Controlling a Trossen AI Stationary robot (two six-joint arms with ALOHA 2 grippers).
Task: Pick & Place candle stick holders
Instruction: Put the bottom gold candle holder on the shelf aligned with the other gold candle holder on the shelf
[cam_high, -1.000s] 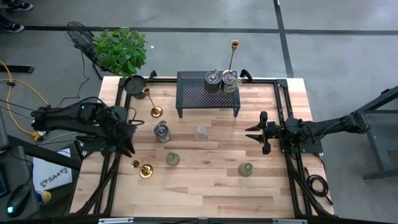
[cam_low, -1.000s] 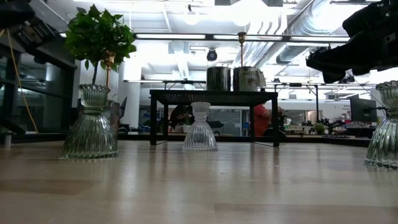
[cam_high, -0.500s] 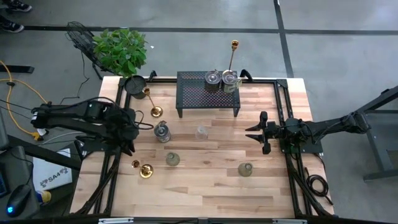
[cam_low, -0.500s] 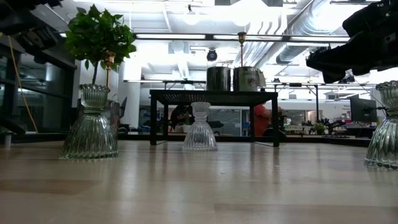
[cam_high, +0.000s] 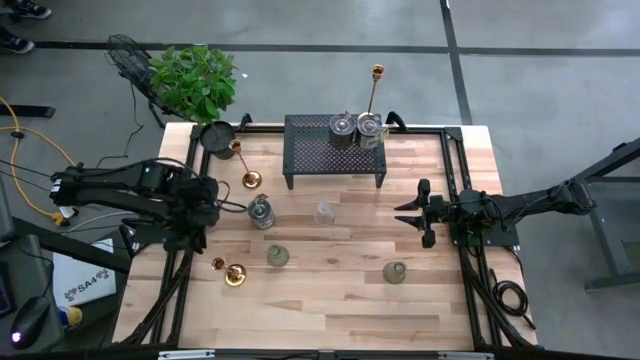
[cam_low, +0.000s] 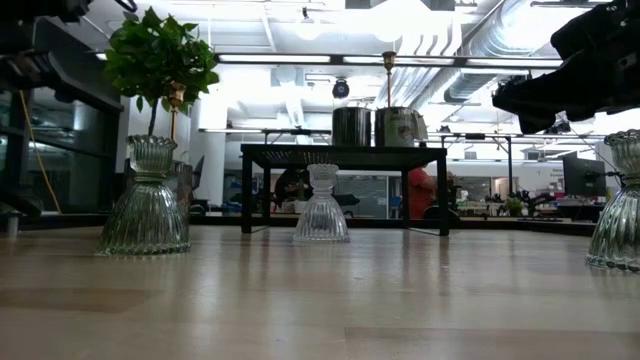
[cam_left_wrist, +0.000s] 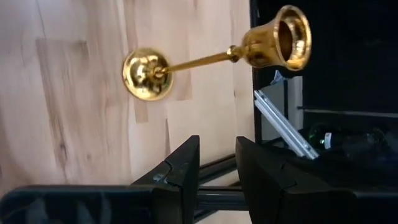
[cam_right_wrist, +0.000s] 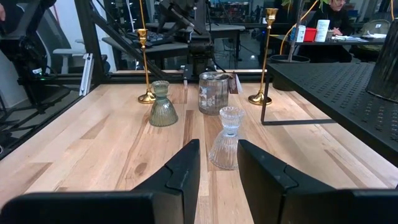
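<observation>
Overhead and level views of a wooden bench (cam_high: 330, 300) carrying a black mesh rack (cam_high: 335, 148) along its far edge. Two silvery squat cups (cam_high: 343, 125) stand on the rack's top, with a tall gold candlestick (cam_high: 375, 95) at its far right corner. On the bench surface, a second gold candlestick (cam_high: 244, 165) stands left of the rack, near a round black pot (cam_high: 216, 135), and a third (cam_high: 230, 272) stands near the front left. A silvery cup (cam_high: 260, 211), a clear ribbed cup (cam_high: 323, 213), and two greenish ribbed cups (cam_high: 277, 256) (cam_high: 395, 271) are spread across the middle. The left gripper (cam_high: 205, 210) hangs over the bench's left side, just beside the front-left candlestick, its fingers (cam_left_wrist: 180, 168) narrowly parted and holding nothing; the front-left candlestick lies in its wrist view. The right gripper (cam_high: 415, 212) waits above the right side, fingers (cam_right_wrist: 183, 165) likewise slightly apart and empty, facing the clear cup.
</observation>
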